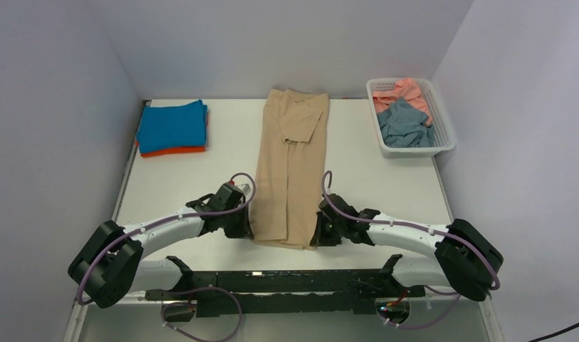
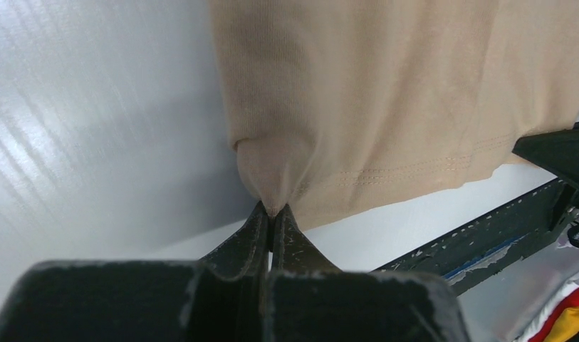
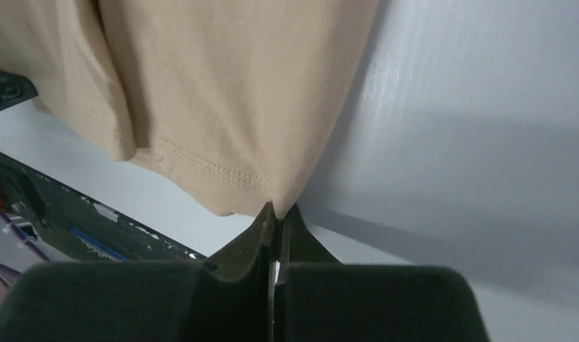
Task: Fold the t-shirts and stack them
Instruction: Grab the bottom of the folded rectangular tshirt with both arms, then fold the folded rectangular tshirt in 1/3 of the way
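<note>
A tan-beige t-shirt [image 1: 290, 167] lies in a long narrow strip down the middle of the table, its sleeves folded in. My left gripper [image 1: 245, 226] is shut on its near left hem corner [image 2: 273, 203]. My right gripper [image 1: 319, 235] is shut on its near right hem corner [image 3: 280, 206]. A folded bright blue t-shirt [image 1: 172, 125] lies on a folded orange one [image 1: 174, 151] at the back left. A salmon pink t-shirt [image 1: 402, 90] and a dusty grey-blue one [image 1: 406, 125] lie crumpled in the basket.
The white lattice basket [image 1: 444, 132] stands at the back right, against the right wall. The black arm mount rail [image 1: 272, 281] runs along the table's near edge and shows in the left wrist view [image 2: 486, 235]. Walls close in on three sides.
</note>
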